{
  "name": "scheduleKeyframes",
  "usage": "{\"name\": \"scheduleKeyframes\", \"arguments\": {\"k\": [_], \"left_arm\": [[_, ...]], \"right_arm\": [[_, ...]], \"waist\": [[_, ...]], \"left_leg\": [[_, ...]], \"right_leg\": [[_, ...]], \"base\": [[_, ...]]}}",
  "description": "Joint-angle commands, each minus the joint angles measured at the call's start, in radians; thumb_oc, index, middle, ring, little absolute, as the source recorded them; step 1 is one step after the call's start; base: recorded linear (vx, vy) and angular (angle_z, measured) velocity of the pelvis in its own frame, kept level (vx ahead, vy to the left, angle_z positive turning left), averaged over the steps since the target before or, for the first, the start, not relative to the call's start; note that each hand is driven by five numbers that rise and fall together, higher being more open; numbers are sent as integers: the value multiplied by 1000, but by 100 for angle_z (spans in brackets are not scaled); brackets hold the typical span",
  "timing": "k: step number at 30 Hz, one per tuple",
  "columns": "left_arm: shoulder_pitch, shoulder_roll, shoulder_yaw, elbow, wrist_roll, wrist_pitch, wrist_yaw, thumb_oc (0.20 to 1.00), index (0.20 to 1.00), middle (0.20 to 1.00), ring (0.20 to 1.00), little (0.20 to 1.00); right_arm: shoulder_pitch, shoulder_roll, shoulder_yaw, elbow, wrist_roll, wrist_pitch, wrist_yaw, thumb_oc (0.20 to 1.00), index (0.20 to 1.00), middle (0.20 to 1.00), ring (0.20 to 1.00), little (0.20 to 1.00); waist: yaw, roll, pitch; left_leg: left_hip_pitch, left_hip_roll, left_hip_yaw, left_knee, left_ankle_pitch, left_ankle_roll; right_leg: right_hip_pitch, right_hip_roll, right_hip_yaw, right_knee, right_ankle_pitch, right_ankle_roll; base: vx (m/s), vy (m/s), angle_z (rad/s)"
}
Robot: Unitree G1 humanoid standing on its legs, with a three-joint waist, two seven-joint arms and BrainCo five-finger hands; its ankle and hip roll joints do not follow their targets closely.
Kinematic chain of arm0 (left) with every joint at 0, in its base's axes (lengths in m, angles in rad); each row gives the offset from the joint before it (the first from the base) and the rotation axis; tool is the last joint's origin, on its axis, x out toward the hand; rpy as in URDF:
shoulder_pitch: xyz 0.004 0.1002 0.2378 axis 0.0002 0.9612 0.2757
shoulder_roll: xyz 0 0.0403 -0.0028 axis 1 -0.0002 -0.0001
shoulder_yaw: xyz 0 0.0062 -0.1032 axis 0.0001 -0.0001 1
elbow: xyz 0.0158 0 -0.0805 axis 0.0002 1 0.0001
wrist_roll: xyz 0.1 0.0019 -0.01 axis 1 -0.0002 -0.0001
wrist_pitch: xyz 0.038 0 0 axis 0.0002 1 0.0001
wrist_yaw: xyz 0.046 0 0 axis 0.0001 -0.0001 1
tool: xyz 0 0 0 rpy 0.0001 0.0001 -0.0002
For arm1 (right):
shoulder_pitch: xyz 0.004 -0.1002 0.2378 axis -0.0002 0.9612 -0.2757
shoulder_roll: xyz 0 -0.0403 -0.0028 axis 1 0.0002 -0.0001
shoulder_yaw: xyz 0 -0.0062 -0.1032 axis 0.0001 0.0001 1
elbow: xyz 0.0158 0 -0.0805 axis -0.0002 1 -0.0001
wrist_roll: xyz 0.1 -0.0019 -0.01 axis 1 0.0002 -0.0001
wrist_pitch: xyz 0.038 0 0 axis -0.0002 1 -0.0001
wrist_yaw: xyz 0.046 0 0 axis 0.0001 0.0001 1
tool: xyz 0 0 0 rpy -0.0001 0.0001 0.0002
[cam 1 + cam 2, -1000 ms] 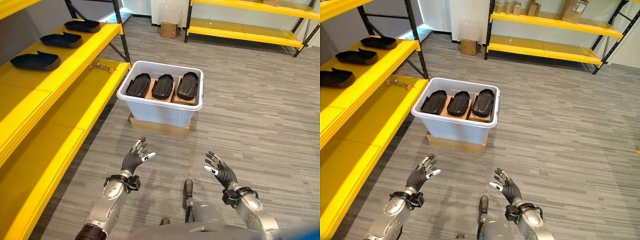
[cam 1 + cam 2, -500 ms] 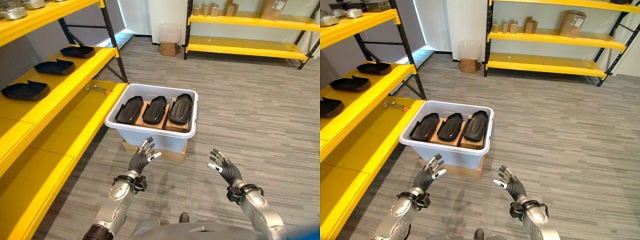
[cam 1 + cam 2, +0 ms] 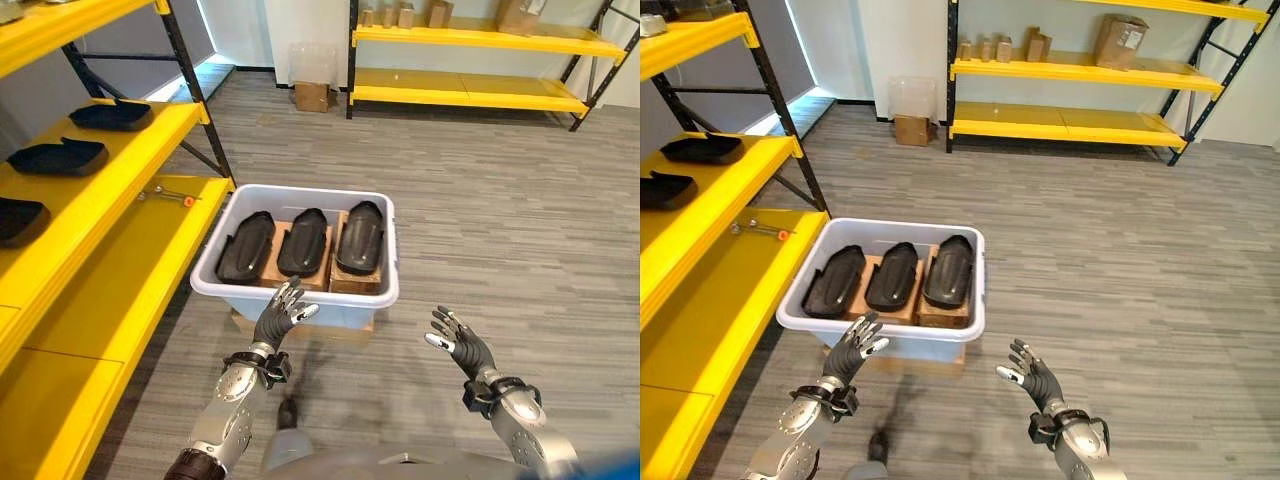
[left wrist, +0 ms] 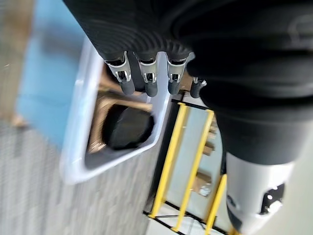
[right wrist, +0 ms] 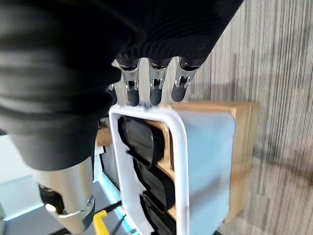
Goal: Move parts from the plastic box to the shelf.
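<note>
Where wrists close in, plastic box [image 5: 179, 161] rim

Silver arms, dark ribbed wrist covers

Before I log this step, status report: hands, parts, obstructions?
Left hand and right hand open, empty, short of the plastic box. Three black parts in box, untouched. Nothing between hands and box.
</note>
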Motion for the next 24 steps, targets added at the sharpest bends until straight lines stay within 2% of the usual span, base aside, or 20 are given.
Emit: {"name": "scheduleKeyframes", "arguments": {"k": [1,4,5,7,8,9,10,11,13,15,16,17,18,19,21,22,23,24], "left_arm": [[3,44,3,-76,6,-47,-23,1000,1000,1000,1000,1000],[0,53,2,-82,10,-48,-23,1000,1000,1000,1000,1000],[-10,61,-1,-84,13,-47,-21,1000,1000,1000,1000,1000],[-13,64,-3,-84,16,-46,-20,1000,1000,1000,1000,1000],[-15,67,-6,-90,20,-45,-19,1000,1000,1000,1000,1000],[-22,74,-5,-88,25,-44,-15,1000,1000,1000,1000,1000],[-26,79,-5,-91,29,-46,-12,1000,1000,1000,1000,1000],[-27,82,-6,-92,33,-46,-9,1000,1000,1000,1000,1000],[-30,88,-2,-94,45,-42,-9,1000,1000,1000,1000,1000],[-27,89,-2,-89,48,-37,-15,1000,1000,1000,1000,1000],[-24,88,2,-88,48,-37,-18,1000,1000,1000,1000,1000],[-24,88,2,-88,48,-37,-18,1000,1000,1000,1000,1000],[-19,85,5,-87,44,-35,-22,1000,1000,1000,1000,1000],[-22,76,6,-79,39,-31,-20,1000,1000,1000,1000,1000],[-23,74,5,-80,39,-32,-20,1000,1000,1000,1000,1000],[-23,73,4,-84,38,-30,-23,1000,1000,1000,1000,1000],[-22,71,2,-80,37,-32,-30,1000,1000,1000,1000,1000],[-11,63,1,-79,42,-34,-35,1000,1000,1000,1000,1000]], "right_arm": [[-43,24,-17,-58,-1,-44,20,1000,1000,1000,1000,1000],[-48,33,-8,-63,-8,-39,27,1000,1000,1000,1000,1000],[-57,40,-1,-64,-16,-38,26,1000,1000,1000,1000,1000],[-62,45,2,-55,-21,-37,26,1000,1000,1000,1000,1000],[-66,51,7,-51,-26,-37,26,1000,1000,1000,1000,1000],[-70,61,13,-50,-26,-36,31,1000,1000,1000,1000,1000],[-72,63,17,-54,-26,-37,33,1000,1000,1000,1000,1000],[-74,65,22,-55,-26,-38,33,1000,1000,1000,1000,1000],[-79,72,30,-47,-33,-39,35,1000,1000,1000,1000,1000],[-85,71,41,-41,-29,-35,40,1000,1000,1000,1000,1000],[-88,69,46,-42,-29,-34,43,1000,1000,1000,1000,1000],[-88,68,46,-42,-29,-34,43,1000,1000,1000,1000,1000],[-92,67,49,-39,-27,-34,41,1000,1000,1000,1000,1000],[-105,67,53,-29,-21,-34,33,1000,1000,1000,1000,1000],[-105,63,57,-32,-22,-36,32,1000,1000,1000,1000,1000],[-106,62,57,-38,-24,-34,31,1000,1000,1000,1000,1000],[-102,59,58,-43,-20,-34,34,1000,1000,1000,1000,1000],[-91,56,58,-44,-17,-34,33,1000,1000,1000,1000,1000]], "waist": [[26,-25,-18],[29,-28,-24],[29,-29,-27],[29,-28,-29],[30,-25,-30],[27,-19,-26],[24,-16,-18],[23,-8,-11],[28,10,4],[22,21,13],[28,21,14],[27,22,16],[30,22,22],[27,18,20],[19,17,27],[5,13,31],[3,6,28],[7,-8,9]], "left_leg": [[-1,-29,2,43,-81,28],[0,-57,12,55,-105,47],[-1,-89,22,65,-127,67],[1,-101,25,65,-133,76],[8,-115,26,59,-139,87],[17,-141,28,51,-149,110],[21,-151,26,48,-151,119],[30,-153,25,43,-152,127],[60,-157,33,20,-155,139],[95,-155,42,-12,-151,141],[105,-158,56,-25,-149,140],[108,-156,55,-27,-149,139],[125,-157,70,-38,-149,136],[134,-159,79,-44,-150,132],[140,-157,81,-42,-154,131],[141,-159,68,-36,-154,131],[143,-159,67,-32,-158,129],[146,-161,80,-34,-169,121]], "right_leg": [[-71,-97,2,75,21,74],[-87,-127,5,97,32,92],[-109,-158,9,134,59,113],[-126,-168,12,158,69,120],[-145,-180,12,192,89,128],[-197,-203,26,292,147,133],[-227,-212,27,345,189,132],[-248,-216,16,389,204,128],[-285,-230,-47,468,205,117],[-328,-191,-95,485,158,103],[-341,-178,-149,449,134,94],[-337,-177,-151,447,134,93],[-348,-160,-214,388,115,89],[-373,-135,-247,309,116,89],[-389,-122,-227,293,126,91],[-402,-104,-172,296,131,96],[-376,-89,-141,262,128,95],[-315,-67,-134,178,113,80]], "base": [[162,307,12],[125,278,2],[109,304,-5],[88,250,9],[100,307,10],[114,394,-2],[82,368,-5],[40,262,1],[67,253,3],[90,161,-17],[65,64,-21],[77,38,-21],[86,-21,-20],[88,-19,-23],[57,-42,-25],[81,-81,-13],[154,-164,11],[126,-137,27]]}}
